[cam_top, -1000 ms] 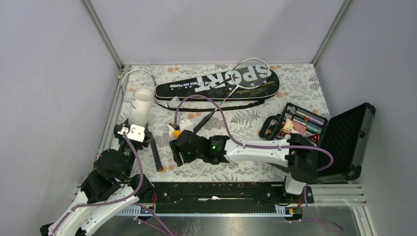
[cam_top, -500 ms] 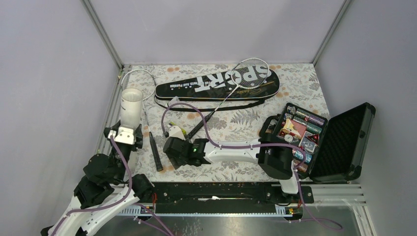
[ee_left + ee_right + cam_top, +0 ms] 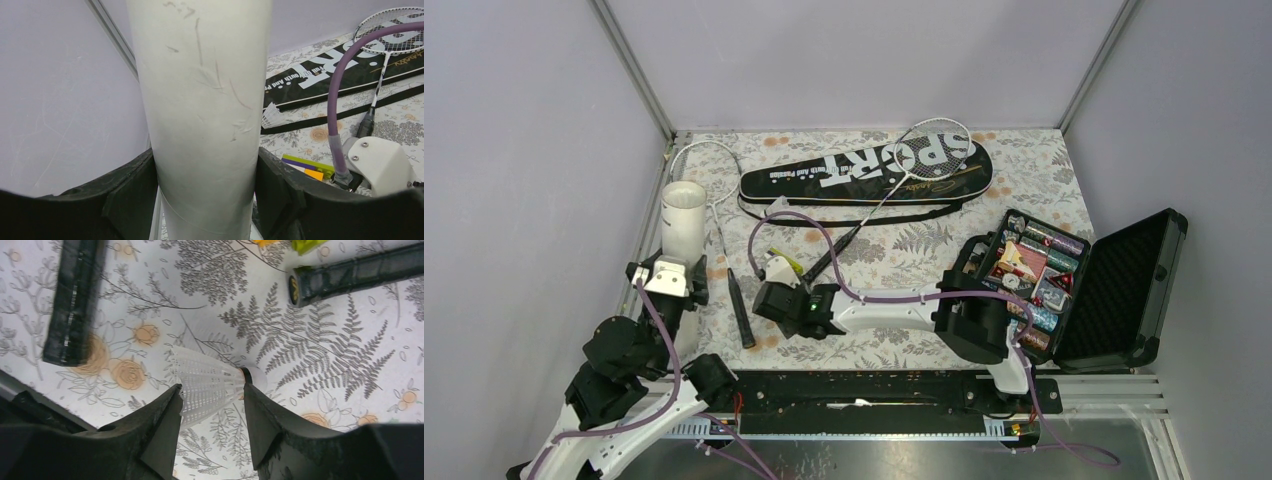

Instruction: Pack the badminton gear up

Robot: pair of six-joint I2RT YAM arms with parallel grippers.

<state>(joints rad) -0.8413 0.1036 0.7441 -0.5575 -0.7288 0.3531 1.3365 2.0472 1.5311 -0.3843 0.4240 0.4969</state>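
My left gripper (image 3: 669, 278) is shut on the long white tube (image 3: 682, 212) and holds it upright at the table's left edge; in the left wrist view the tube (image 3: 205, 90) fills the space between the jaws. My right gripper (image 3: 212, 390) is open, its jaws straddling a white shuttlecock (image 3: 212, 382) that lies on the cloth; in the top view this gripper (image 3: 776, 300) is left of centre. One racket (image 3: 929, 150) lies across the black "SPORT" bag (image 3: 824, 180). The other racket (image 3: 714, 200) lies beside the tube, its handle (image 3: 75, 300) left of the shuttlecock. A second shuttlecock (image 3: 272, 116) lies by the bag's strap.
An open black hard case (image 3: 1124, 290) of foil-wrapped items stands at the right. A small green, purple and orange brick (image 3: 306, 168) lies by my right wrist. The first racket's handle end (image 3: 350, 275) lies just beyond the shuttlecock. A metal rail (image 3: 649, 230) borders the left edge.
My left arm has carried the tube slightly left. My right arm has swung left and down, bringing its open jaws over the shuttlecock.
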